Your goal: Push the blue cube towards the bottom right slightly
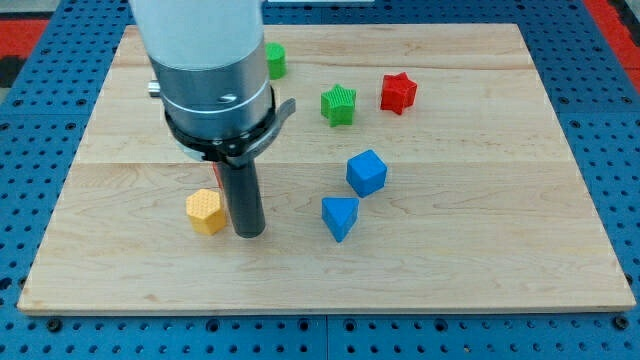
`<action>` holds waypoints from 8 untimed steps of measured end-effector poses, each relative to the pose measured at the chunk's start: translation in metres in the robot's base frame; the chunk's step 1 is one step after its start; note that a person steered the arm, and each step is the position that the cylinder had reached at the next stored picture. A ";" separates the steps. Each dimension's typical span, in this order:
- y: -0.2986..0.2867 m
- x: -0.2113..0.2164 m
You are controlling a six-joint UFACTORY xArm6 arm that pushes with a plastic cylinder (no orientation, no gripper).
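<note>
The blue cube (366, 172) sits right of the board's middle. A blue triangular block (339, 217) lies just below and left of it, close but apart. My tip (248, 233) rests on the board well to the left of the blue cube, right next to a yellow hexagonal block (205, 212) on its left. The arm's body hides the board above the tip.
A green star-like block (338, 104) and a red star block (397, 93) lie near the view's top, above the blue cube. A green block (275, 60) peeks out beside the arm. A small red piece (216, 177) shows behind the rod. The wooden board (500, 250) ends in blue pegboard.
</note>
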State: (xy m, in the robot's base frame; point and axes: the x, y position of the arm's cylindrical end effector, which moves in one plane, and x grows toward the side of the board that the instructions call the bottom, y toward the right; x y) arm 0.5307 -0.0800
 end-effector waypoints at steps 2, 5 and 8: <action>0.000 -0.017; -0.023 -0.031; -0.005 -0.034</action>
State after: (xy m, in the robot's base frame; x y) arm 0.4967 -0.0848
